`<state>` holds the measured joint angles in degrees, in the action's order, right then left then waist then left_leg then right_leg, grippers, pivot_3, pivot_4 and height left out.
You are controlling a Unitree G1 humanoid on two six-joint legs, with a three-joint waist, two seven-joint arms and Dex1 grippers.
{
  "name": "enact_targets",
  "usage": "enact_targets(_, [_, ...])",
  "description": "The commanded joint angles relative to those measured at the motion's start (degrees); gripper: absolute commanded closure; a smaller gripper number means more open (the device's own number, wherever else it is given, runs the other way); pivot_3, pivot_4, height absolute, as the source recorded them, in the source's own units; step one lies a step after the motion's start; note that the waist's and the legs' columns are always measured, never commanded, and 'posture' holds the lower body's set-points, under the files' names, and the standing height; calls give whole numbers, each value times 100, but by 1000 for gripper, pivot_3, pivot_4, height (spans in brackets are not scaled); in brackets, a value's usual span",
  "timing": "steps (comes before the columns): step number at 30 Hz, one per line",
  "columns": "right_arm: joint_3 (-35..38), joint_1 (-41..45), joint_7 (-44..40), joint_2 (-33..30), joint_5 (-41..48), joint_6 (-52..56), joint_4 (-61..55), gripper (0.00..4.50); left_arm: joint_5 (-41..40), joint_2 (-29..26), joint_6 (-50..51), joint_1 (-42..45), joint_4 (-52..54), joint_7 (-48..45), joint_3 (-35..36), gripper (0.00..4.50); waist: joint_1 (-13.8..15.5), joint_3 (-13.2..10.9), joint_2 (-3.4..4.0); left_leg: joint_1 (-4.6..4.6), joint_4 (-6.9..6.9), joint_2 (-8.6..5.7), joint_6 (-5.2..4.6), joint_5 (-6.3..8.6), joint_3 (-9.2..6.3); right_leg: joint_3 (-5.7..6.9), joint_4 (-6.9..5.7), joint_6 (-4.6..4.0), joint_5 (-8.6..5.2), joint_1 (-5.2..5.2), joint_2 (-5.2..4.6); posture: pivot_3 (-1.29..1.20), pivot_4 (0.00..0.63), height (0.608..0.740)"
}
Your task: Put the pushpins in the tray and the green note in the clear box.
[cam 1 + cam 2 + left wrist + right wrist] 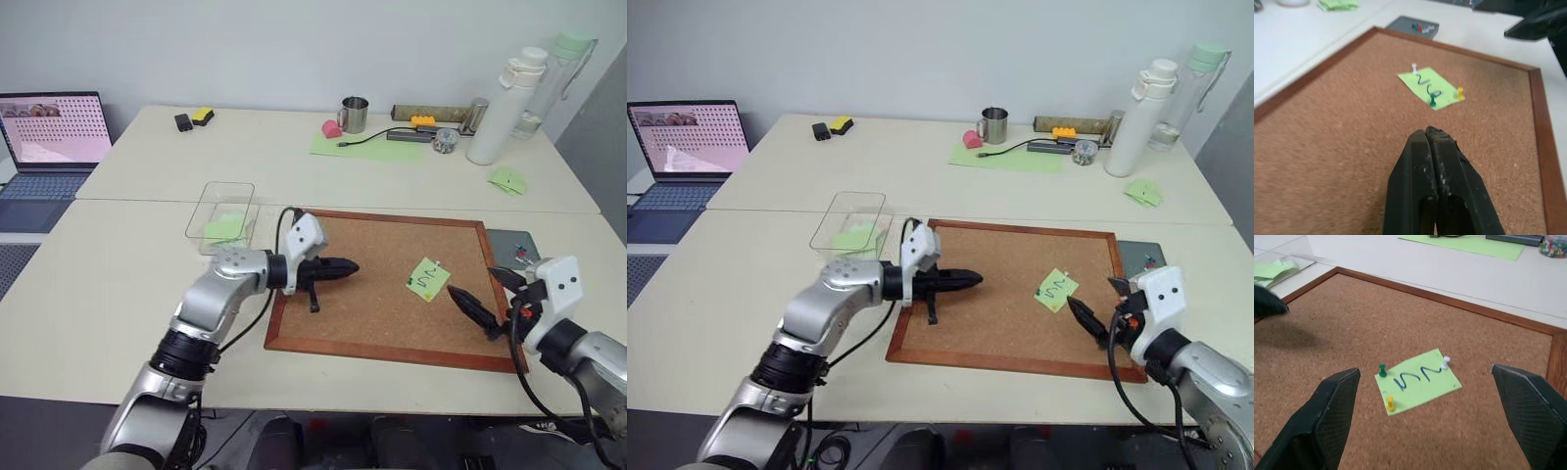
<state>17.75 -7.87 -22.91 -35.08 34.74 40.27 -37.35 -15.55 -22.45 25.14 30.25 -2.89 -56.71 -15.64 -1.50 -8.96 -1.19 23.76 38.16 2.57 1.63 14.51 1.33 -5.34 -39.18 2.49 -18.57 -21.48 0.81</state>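
The green note (1418,381) with a dark squiggle lies on the right half of the corkboard (372,323). Three pushpins hold it down: a green one (1382,370), a yellow one (1391,404) and a white one (1445,363). My left gripper (348,265) is shut with nothing in it, over the board's left part, pointing at the note. My right gripper (482,294) stands open just right of the note, one finger on either side of it in the right wrist view. The dark-grey tray (514,250) sits past the board's right edge with a few pins in it. The clear box (223,211) holds green paper.
A laptop (54,132) stands at the far left. At the back are a metal mug (354,114), a pale-green sheet (367,147), a jar of pins (446,140), two bottles (505,108) and a crumpled green paper (508,180).
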Motion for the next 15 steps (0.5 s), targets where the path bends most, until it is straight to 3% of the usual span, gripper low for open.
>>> enact_targets(1, [-274,441,-41,105,-323,-356,535,0,277,258,-497,-31,-419,212,-120,4486,-1,1,-1,2,0,0,0,0,-1,1,-1,0,0,-2,0,0,150,740])
enact_targets(15, [-1114,1474,-185,512,-1236,-1104,2243,0,964,332,-1161,-264,-1073,355,-398,4486,0,8,10,-8,-2,2,0,0,8,-1,-5,0,0,2,0,0,150,740])
